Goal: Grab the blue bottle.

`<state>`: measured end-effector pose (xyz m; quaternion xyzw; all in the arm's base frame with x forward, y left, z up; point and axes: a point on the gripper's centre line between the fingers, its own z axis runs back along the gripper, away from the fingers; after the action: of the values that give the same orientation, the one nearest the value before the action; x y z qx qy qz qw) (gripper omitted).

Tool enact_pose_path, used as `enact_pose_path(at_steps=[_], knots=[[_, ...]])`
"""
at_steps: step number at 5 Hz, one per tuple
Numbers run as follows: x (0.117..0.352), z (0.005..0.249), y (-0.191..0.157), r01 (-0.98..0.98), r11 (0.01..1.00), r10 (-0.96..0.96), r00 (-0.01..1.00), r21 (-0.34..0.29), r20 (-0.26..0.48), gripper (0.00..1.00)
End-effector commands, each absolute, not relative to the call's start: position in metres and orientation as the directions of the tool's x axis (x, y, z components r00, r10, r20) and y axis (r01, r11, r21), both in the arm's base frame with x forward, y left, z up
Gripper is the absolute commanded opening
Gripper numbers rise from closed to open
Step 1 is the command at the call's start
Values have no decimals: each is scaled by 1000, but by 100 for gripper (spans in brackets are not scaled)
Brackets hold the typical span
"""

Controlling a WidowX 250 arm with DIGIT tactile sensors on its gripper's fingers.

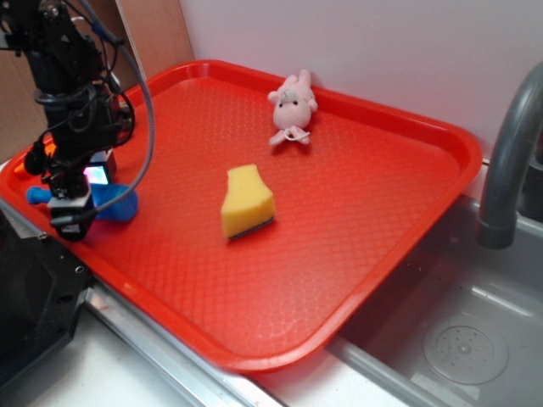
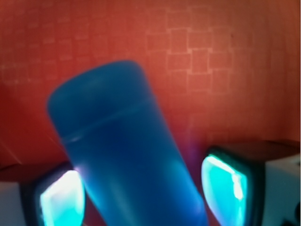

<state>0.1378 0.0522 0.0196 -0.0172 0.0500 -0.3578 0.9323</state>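
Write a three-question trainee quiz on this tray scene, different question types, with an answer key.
1. True or false: the gripper is over the yellow sponge.
2. Multiple choice: in the wrist view, the blue bottle lies
A. outside both fingers
B. between the two fingers
C. on top of the pink plush toy
3. Fill in: all the items sit on a red ____.

Key:
1. False; it is at the blue bottle near the tray's left edge.
2. B; whether the fingers already touch it cannot be told.
3. tray
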Motion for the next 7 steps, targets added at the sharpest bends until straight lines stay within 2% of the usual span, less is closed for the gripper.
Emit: enact_pose_path(at_steps=[1, 2, 3, 4, 5, 6, 7], knots=[[162, 9, 76, 628, 777, -628, 769, -44, -118, 0], [159, 29, 77, 578, 815, -579, 810, -36, -96, 0], [160, 78, 66, 433, 901, -433, 901, 1, 11, 0], [159, 128, 51, 227, 974, -226, 972, -20, 68, 0], [152, 179, 42, 94, 995, -89, 987, -31, 133, 0], [154, 229, 39, -4, 1000, 3, 988, 3, 154, 0], [152, 260, 48, -10, 1000, 13, 988, -23, 156, 0]])
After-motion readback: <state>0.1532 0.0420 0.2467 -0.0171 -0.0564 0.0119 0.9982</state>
